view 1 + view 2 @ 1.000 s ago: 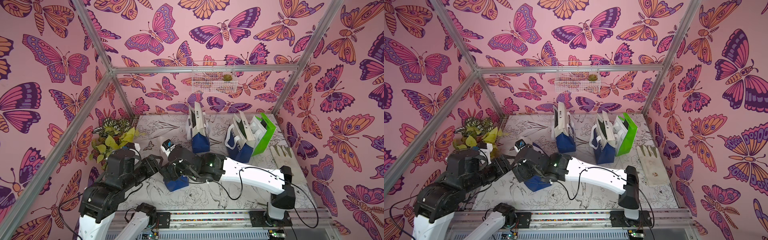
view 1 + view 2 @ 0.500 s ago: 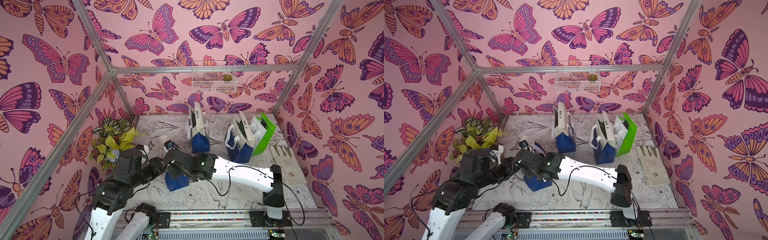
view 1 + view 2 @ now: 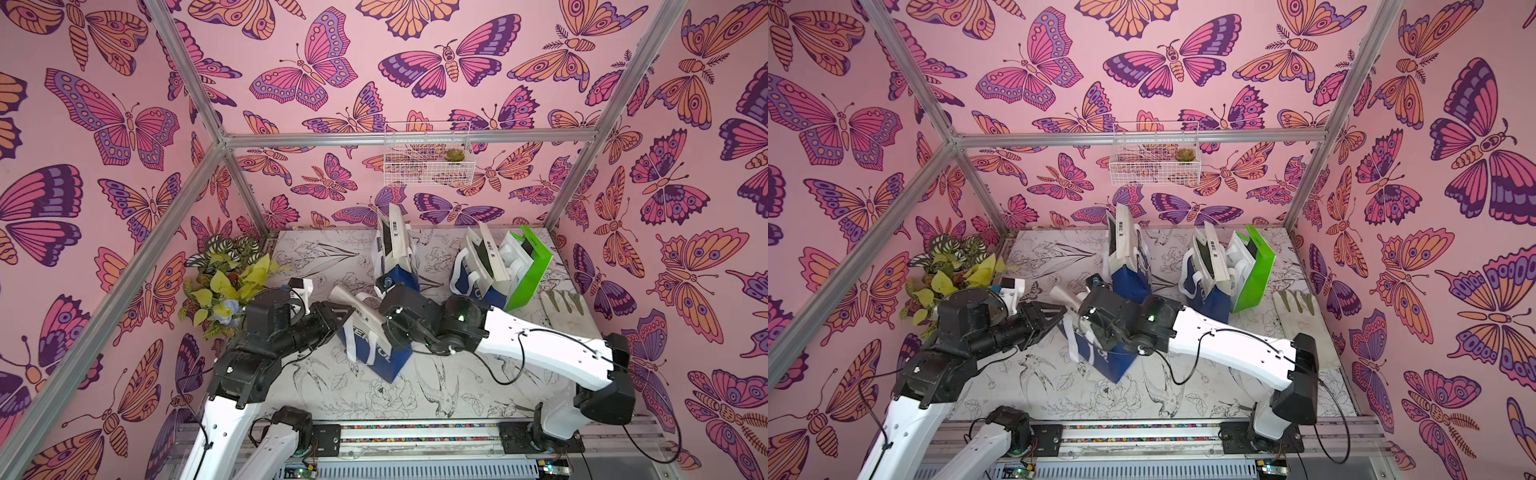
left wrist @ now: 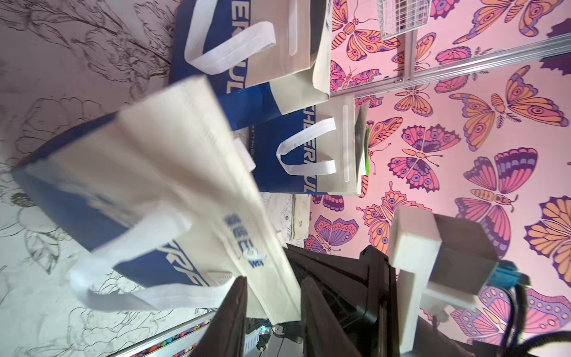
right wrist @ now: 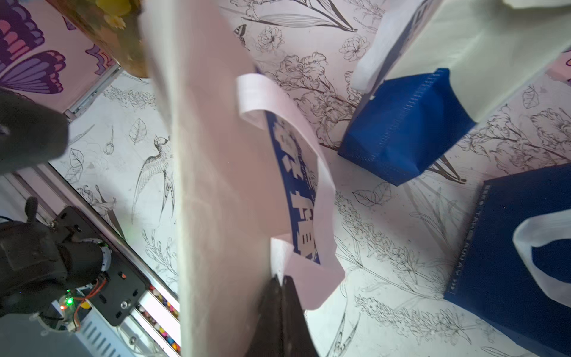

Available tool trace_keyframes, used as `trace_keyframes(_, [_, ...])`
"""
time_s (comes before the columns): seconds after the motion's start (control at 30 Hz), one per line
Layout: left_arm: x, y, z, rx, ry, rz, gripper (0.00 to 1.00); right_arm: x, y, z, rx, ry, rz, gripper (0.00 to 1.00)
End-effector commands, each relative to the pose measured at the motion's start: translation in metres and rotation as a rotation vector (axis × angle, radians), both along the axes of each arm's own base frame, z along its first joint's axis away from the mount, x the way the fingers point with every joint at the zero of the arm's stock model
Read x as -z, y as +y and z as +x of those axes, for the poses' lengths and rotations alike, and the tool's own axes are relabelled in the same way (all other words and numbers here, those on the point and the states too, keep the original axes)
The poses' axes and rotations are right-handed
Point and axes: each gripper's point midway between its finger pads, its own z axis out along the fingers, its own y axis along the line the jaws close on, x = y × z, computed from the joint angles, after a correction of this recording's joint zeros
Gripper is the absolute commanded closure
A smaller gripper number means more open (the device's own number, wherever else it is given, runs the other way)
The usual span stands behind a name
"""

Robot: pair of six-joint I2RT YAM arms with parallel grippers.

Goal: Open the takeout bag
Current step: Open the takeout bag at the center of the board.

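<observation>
The takeout bag stands just left of centre in both top views, on the flower-printed table between the two arms. Its blue base is on the surface and its cream top leans toward the upper left. Over the last second the left arm has shifted only slightly near the bag. The left gripper now sits at the bag's top edge, and its fingers stand apart on either side of the cream rim. The gap looks narrower than it was, but the wrist view does not show whether the pads are pressing the fabric yet. In the same interval the right gripper has closed. Its jaws are together and pinch a thin fold of white fabric beside the handle on the bag's far panel. That appears to secure one side of the mouth, with the other side about to be taken. The two cream panels are pressed flat together, so the mouth is not open yet. The likely next step is for the left jaws to finish closing on the near panel alone, and then for the arms to draw apart. If the left jaws catch both layers, the pull would drag the bag rather than spread it. The other blue bags in the upper centre are untouched.
</observation>
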Motion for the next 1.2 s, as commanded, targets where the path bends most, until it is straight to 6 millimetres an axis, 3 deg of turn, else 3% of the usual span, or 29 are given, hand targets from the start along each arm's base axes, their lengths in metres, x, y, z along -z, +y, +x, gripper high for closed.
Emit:
trace_keyframes(0.0, [-0.009, -0.008, 0.004, 0.036, -0.048, -0.053, 0.70, 0.002, -0.017, 0.001, -0.004, -0.011, -0.061, 1.00])
trace_keyframes(0.17, [0.006, -0.007, 0.008, 0.012, -0.025, -0.065, 0.71, -0.025, -0.035, 0.002, 0.033, -0.055, -0.047, 0.98])
trace_keyframes(0.27, [0.006, -0.006, 0.007, 0.001, -0.027, -0.081, 0.72, -0.042, -0.040, 0.003, 0.047, -0.082, -0.038, 0.72])
trace_keyframes(0.33, [0.000, -0.006, 0.004, 0.010, -0.055, -0.089, 0.72, -0.053, -0.037, 0.004, 0.045, -0.103, -0.023, 0.61])
trace_keyframes(0.5, [0.007, -0.002, 0.000, 0.000, -0.032, -0.052, 0.68, -0.077, -0.015, 0.001, 0.016, -0.141, 0.056, 0.48])
trace_keyframes(0.6, [0.019, 0.002, 0.001, -0.029, 0.002, -0.046, 0.58, -0.072, 0.020, -0.002, -0.044, -0.099, 0.105, 0.44])
trace_keyframes(0.73, [0.018, 0.006, 0.000, -0.058, 0.006, -0.054, 0.54, -0.064, 0.061, -0.007, -0.120, -0.039, 0.149, 0.44])
trace_keyframes(0.83, [0.016, 0.008, -0.001, -0.060, -0.002, -0.043, 0.50, -0.054, 0.075, -0.001, -0.125, -0.034, 0.112, 0.52])
trace_keyframes(0.97, [0.018, 0.009, -0.001, -0.064, 0.007, -0.040, 0.40, -0.042, 0.080, 0.010, -0.100, 0.002, 0.094, 0.69])
trace_keyframes(1.17, [0.028, 0.015, -0.001, -0.087, 0.026, -0.006, 0.40, -0.022, 0.074, 0.020, -0.052, 0.021, 0.054, 0.73])
